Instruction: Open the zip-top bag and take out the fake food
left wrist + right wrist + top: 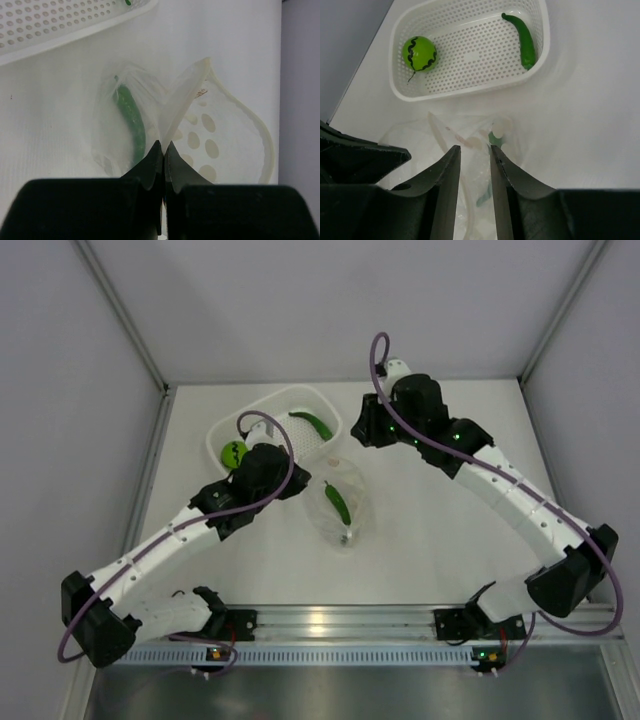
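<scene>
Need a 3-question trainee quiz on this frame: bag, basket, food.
1. How many food pieces lie in the basket?
2. True or false: the bag is empty.
3. Which fingers pinch the bag? A left fingers; B right fingers; C neither.
Key: 1) two, the ball and a pod; 2) false, a second pod lies inside; 3) A.

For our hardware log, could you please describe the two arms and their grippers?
Both the left arm and right arm have white links, black joint housings and a looping purple cable. Small green lights dot the right arm. The left gripper and right gripper have black, tapered fingers.
</scene>
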{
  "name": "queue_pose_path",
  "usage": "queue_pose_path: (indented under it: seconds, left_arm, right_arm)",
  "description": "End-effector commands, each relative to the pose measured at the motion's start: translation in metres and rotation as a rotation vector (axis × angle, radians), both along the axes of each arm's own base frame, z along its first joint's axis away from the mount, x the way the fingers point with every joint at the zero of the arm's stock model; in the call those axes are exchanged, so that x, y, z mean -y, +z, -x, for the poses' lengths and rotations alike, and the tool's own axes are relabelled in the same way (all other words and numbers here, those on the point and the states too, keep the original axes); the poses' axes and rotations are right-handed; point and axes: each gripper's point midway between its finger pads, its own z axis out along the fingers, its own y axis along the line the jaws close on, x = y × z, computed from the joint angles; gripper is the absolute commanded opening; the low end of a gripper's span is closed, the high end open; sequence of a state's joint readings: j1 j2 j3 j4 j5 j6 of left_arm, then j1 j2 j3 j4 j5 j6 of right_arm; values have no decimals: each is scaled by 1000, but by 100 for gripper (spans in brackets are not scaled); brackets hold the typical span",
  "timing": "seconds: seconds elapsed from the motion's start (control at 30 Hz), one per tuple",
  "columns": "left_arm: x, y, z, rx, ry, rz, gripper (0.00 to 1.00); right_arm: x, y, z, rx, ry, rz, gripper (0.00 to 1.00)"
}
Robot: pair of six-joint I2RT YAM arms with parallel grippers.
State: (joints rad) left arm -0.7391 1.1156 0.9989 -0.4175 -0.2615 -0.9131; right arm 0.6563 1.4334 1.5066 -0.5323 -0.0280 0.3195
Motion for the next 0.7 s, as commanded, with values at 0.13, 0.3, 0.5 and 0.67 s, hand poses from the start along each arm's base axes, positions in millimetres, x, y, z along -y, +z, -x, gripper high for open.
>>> queue_pose_path:
  seconds: [0.13,0.3,0.5,0.67]
  left_arm:
    - [8,18,-17,32,78,110,0]
    - [16,18,-16,17,61,145,0]
    - [22,21,-14,14,44,186,0]
    - [22,23,-11,8,54,228,0]
  right_arm:
    - [2,8,41,30,-50,30,28]
    - [-21,-15,53,12,-56,73,25]
    - [-45,-43,50,-11,-125,135,19]
    - [-59,-59,42,-12,-181,160,19]
